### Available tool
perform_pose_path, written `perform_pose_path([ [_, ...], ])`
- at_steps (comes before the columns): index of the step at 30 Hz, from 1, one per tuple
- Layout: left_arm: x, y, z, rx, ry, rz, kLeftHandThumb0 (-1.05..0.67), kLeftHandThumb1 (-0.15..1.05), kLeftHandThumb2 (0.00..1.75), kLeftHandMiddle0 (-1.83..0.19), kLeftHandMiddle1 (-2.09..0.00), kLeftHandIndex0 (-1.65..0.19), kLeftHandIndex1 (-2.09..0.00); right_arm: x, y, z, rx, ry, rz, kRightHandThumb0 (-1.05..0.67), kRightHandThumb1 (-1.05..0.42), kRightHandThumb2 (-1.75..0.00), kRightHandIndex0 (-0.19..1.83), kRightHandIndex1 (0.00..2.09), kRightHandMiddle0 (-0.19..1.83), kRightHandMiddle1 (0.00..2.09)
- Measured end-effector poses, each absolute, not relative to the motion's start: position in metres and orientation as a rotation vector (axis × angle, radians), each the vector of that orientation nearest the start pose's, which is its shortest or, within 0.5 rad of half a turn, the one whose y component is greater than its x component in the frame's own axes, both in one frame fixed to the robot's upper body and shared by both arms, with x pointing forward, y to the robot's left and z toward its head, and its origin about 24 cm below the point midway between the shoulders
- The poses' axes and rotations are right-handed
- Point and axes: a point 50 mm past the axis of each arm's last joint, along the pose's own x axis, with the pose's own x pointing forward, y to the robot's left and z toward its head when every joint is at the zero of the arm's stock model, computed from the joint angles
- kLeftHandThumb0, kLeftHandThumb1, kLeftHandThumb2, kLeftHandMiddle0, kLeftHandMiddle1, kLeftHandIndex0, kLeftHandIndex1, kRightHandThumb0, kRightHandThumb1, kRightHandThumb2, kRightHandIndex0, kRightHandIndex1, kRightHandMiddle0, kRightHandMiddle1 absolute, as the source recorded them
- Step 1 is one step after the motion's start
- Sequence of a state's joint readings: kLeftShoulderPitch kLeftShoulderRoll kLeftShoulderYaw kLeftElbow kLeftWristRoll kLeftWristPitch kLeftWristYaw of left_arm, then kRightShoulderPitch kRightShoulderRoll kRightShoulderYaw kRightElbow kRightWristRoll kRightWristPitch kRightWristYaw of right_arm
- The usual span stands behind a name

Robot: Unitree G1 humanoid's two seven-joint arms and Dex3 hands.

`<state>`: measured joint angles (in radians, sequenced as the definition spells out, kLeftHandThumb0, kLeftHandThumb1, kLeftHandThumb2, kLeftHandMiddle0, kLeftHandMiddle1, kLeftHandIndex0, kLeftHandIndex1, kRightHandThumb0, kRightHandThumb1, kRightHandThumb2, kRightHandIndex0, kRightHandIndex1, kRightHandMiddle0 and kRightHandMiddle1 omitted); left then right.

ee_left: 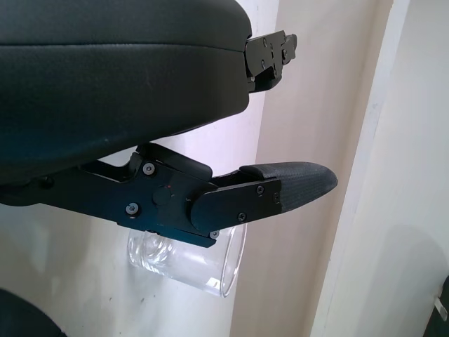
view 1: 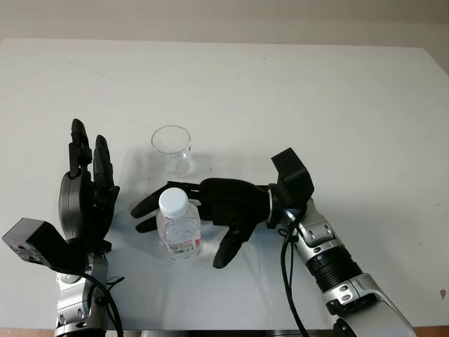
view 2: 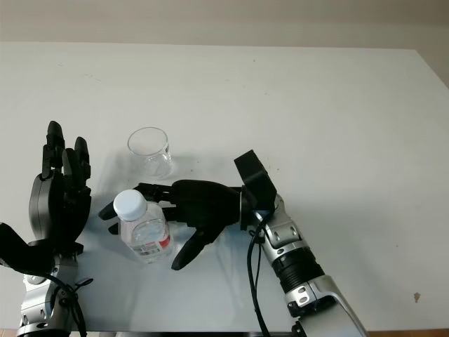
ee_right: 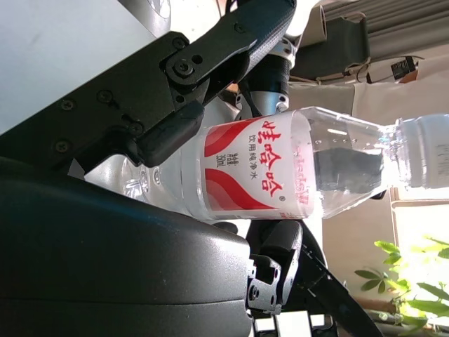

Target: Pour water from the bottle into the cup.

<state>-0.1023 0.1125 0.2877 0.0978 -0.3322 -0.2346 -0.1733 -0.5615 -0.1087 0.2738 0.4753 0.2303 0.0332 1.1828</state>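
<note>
Bottle (view 1: 179, 228) is standing upright on the white counter (view 1: 337, 105), cap (view 1: 172, 201) on, with the empty cup (view 1: 172, 149) just beyond it and a little apart. In the left eye view we are seeing the right hand (view 1: 203, 210) reaching in from the right and wrapping around the bottle: two fingers are passing behind it, and the thumb is out to the right of it, angled down toward the counter. We are judging the fingers as partly curled about the bottle but not yet clamped on it. The left hand (view 1: 85, 193) is standing open at the counter's left side, near the bottle but holding nothing.

In the right eye view we are finding the same layout, the cup sitting beyond and slightly right of the bottle, the two well clear of touching.

In the left wrist view we are looking past that hand's dark shell and one finger at the cup lying across the frame, clear and dry as far as we can tell.

In the right wrist view we are seeing the bottle's red-and-white label (ee_right: 256, 168) close up, bracketed by fingers on both sides; whether they are pressing on it we cannot tell.

We are judging the task as barely begun: the grasp is forming, while closing, lifting, uncapping, tilting over the cup and pouring are all left.
</note>
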Motion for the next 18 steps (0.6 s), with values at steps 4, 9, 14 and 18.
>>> perform_pose_path([
  [4,0.261,0.232,0.077,-0.19,-0.311,0.122,-0.65,1.05,0.56,0.11,-0.06,0.18,-0.04,0.296,-0.042,0.075,-0.053,0.035,1.49,-0.75,-0.68,-0.05,0.07,0.67,-0.16,1.09],
  [9,0.261,0.231,0.077,-0.191,-0.318,0.124,-0.65,1.05,0.55,0.11,-0.05,0.18,-0.05,0.29,-0.036,0.071,-0.091,0.016,1.453,-0.69,-0.7,-0.06,0.11,0.87,-0.06,1.19],
  [14,0.261,0.23,0.077,-0.196,-0.323,0.126,-0.65,1.05,0.54,0.1,-0.06,0.18,-0.05,0.287,-0.031,0.07,-0.114,-0.011,1.445,-0.63,-0.72,-0.06,0.17,1.24,0.1,1.35],
  [18,0.261,0.23,0.077,-0.2,-0.324,0.129,-0.65,1.05,0.54,0.11,-0.05,0.18,-0.05,0.281,-0.025,0.068,-0.126,-0.043,1.44,-0.62,-0.74,-0.06,0.35,1.48,0.3,1.47],
])
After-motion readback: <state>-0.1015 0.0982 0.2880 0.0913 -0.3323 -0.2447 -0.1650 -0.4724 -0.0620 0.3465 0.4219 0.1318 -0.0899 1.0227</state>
